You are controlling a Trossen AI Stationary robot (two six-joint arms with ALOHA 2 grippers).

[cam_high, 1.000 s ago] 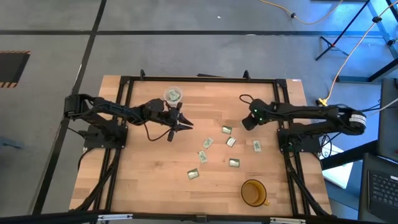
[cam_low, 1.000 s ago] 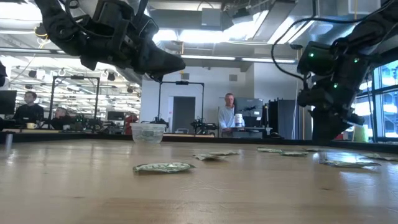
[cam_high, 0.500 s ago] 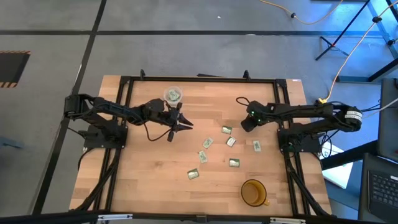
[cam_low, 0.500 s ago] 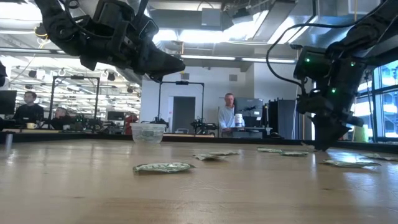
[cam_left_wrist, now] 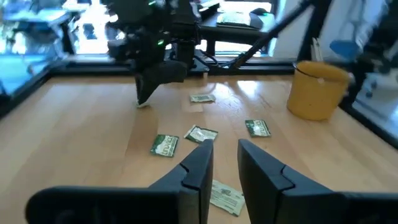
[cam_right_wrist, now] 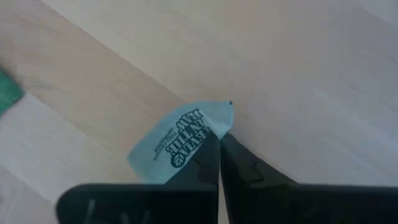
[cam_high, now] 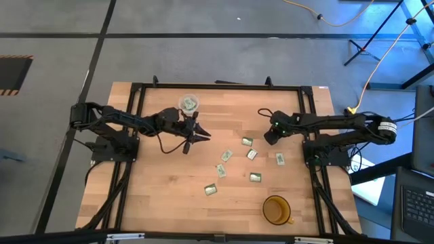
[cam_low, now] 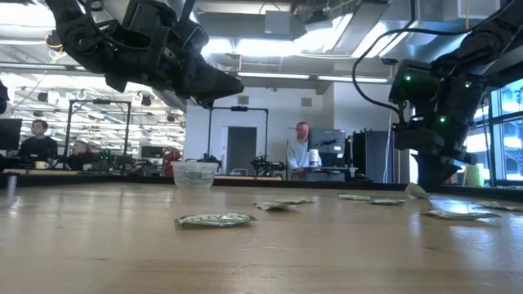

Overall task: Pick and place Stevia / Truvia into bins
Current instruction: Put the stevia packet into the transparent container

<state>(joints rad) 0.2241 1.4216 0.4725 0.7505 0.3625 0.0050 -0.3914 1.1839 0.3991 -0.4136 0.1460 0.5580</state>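
Several green-and-white Stevia sachets (cam_high: 251, 154) lie flat on the wooden table, right of centre. My right gripper (cam_high: 266, 138) points steeply down at the table's right side, shut on a pale sachet (cam_right_wrist: 177, 140) with dark print. The bin, a small clear cup (cam_high: 188, 104) with sachets inside, stands near the far edge. My left gripper (cam_high: 203, 135) hovers just in front of the cup, pointing toward the sachets. It is open, with nothing between its fingers (cam_left_wrist: 199, 165). My right gripper pinches one edge of the pale sachet (cam_right_wrist: 202, 146) between its two fingertips. The fingers come from above, slanting down. The sachet sticks out tilted below the fingertips (cam_low: 417, 190); whether its lower end touches the table, I cannot tell.
An amber cup (cam_high: 276, 209) stands near the front edge on the right. Black frame rails (cam_high: 135, 108) run along the table's sides. Bare wood lies at the front left. People sit in the room beyond the far edge (cam_low: 302, 147).
My right gripper has dipped to the table and taken hold of a sachet, which now stands tilted at its fingertips instead of lying flat.
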